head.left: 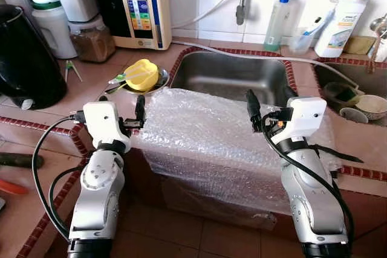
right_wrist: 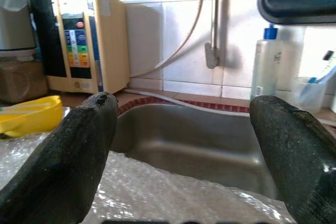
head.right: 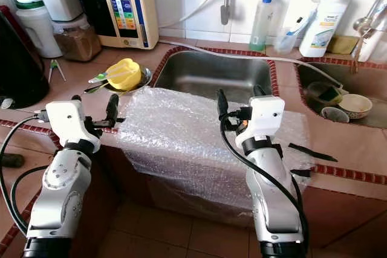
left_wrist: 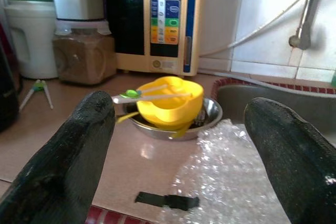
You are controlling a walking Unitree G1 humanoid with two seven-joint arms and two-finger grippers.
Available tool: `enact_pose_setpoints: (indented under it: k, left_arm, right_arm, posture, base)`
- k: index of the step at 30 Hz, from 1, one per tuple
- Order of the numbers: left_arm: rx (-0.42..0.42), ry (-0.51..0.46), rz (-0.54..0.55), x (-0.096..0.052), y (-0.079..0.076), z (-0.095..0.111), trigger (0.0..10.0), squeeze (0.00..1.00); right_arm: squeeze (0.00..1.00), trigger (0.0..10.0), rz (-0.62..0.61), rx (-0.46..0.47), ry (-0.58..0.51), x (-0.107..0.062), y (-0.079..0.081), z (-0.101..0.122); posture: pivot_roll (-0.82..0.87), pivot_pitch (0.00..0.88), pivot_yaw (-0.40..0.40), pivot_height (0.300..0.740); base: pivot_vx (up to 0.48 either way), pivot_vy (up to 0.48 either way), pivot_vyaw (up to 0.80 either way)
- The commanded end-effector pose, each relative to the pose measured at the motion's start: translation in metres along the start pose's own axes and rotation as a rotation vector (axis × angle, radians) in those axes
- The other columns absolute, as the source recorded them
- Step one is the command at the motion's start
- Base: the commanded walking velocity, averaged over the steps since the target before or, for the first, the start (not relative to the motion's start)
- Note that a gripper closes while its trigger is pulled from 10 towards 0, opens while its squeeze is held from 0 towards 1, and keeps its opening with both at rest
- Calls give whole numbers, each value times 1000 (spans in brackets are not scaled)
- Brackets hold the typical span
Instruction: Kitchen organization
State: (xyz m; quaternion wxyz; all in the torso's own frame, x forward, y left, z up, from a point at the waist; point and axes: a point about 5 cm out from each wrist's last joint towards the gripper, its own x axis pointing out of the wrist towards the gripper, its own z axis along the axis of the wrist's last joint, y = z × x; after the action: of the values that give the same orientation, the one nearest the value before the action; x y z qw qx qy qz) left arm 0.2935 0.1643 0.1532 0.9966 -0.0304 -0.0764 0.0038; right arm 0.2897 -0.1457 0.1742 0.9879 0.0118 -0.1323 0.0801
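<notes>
**Inspector:** State the position of the sheet.

**Assistant:** The bubble wrap [head.left: 208, 143] lies over the near edge of the desk [head.left: 91, 80], in front of the steel sink [head.left: 233, 77]. Its far edge rests at the sink's near rim; its near part hangs down the desk front toward the tiled floor [head.left: 199, 237].

**Inspector:** The hands?

**Assistant:** The left hand [head.left: 124, 110] sits at the left edge of the wrap, released, its fingers [left_wrist: 63, 156] spread wide with nothing between them. The right hand [head.right: 239, 101] is over the right part of the wrap, also released, fingers [right_wrist: 68, 150] apart and empty. Whether either touches the wrap, I cannot tell.

**Inspector:** Other items on the desk?

**Assistant:** A yellow bowl [head.left: 144, 74] sits in a steel dish [left_wrist: 210, 116] just beyond the left hand, left of the sink, with a green-and-white utensil [left_wrist: 139, 95] across it. A strip of black tape [left_wrist: 168, 200] lies on the desk beside the wrap. Far left: a black kettle [head.left: 24, 58], a jar of brown powder [head.left: 92, 40] and a cream water purifier [head.left: 142, 7]. Behind the sink stands a bottle with a blue cap [head.left: 278, 22]. At far right, a second basin [head.left: 347, 80] holds small bowls [head.left: 370, 107]
</notes>
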Motion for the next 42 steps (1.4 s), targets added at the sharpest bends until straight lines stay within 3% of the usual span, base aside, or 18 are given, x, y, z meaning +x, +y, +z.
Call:
enact_pose_setpoints:
  k: [1,29,35,38,42]
  left_arm:
    - [2,-2,-5,-1,2,2,10000,0]
    - [-54,25,-67,-7,-11,-1,10000,0]
    - [-70,20,-65,-8,-13,1,10000,0]
    - [-27,9,-64,-9,-15,3,10000,0]
    - [-29,10,-67,-11,-17,3,10000,0]
  right_arm:
    - [0,10000,6,-5,-6,-1,-1,2]
    - [0,10000,26,-45,7,-4,-3,2]
    - [0,10000,26,-44,12,-5,-3,1]
    - [0,10000,28,-43,15,-5,-2,0]
    - [0,10000,30,-43,18,-6,-2,-1]
  posture:
    - [-36,0,35,740]
    - [-40,17,34,740]
    - [-38,19,36,740]
    - [-34,20,36,740]
    - [-31,22,34,740]
  base:
    - [270,0,0]
    - [391,0,0]
    - [54,0,0]
    - [0,0,0]
    - [0,0,0]
